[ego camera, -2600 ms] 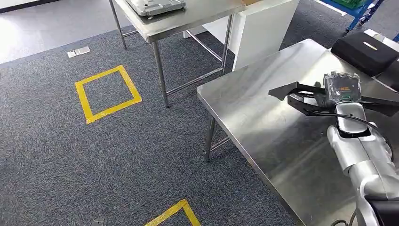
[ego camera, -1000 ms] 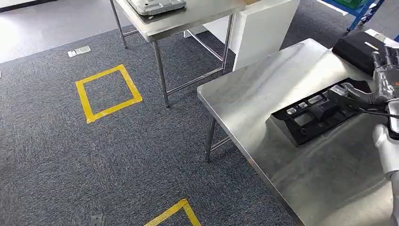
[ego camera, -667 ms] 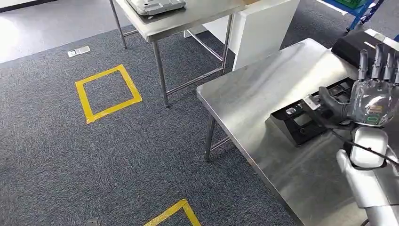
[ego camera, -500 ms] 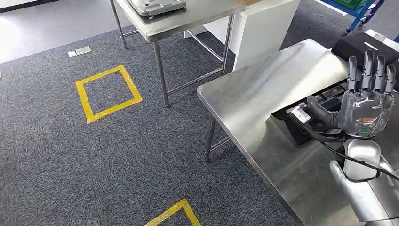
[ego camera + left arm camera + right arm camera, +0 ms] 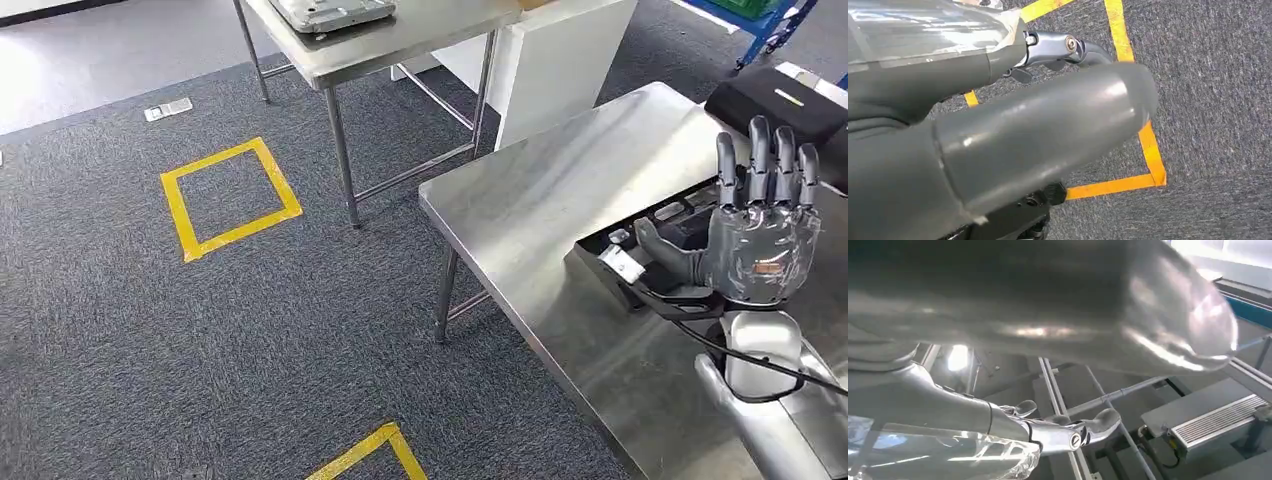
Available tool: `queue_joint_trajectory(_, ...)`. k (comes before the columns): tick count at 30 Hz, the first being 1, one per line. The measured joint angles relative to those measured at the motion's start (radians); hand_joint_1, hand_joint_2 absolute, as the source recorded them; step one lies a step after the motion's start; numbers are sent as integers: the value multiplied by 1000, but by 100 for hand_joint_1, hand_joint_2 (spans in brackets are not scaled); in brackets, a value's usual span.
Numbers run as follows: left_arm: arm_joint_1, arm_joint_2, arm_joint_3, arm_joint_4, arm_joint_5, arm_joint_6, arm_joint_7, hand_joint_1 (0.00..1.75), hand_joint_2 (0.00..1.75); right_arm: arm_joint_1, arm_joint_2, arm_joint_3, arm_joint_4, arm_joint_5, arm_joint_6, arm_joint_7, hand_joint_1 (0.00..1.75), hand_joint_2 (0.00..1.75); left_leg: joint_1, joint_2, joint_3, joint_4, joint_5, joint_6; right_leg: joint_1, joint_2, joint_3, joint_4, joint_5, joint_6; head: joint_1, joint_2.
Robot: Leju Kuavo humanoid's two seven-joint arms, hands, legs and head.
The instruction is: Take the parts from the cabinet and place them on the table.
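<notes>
Right hand: the grey many-fingered right hand (image 5: 757,238) hovers over the steel tabletop (image 5: 560,195), fingers straight and spread, thumb out to the side, nothing in its grasp.
Part: the flat black plastic part with rectangular cut-outs (image 5: 655,232) lies on the tabletop, partly hidden behind the right hand; contact between hand and part, can't tell.
Left hand: the left hand (image 5: 998,130) hangs over grey carpet; its thick grey thumb crowds the wrist camera, and whether the fingers are apart or closed, can't tell.
Behind the part: a black box with a pale label (image 5: 780,100) sits at the tabletop's far corner.
Floor: a yellow tape square (image 5: 228,199) marks the carpet, well apart from the tabletop.
Beyond: a second steel table (image 5: 400,40) carries a grey metal tray (image 5: 330,12).
</notes>
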Motion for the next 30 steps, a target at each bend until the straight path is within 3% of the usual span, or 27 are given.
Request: queue_joint_trajectory(30, 0, 0, 4, 2, -6, -3, -10, 0, 0, 10, 0, 4, -8, -17, -10, -16, 0, 0, -1, 0, 0, 1, 0, 0, -1, 0, 0, -1, 0, 0, 0, 0)
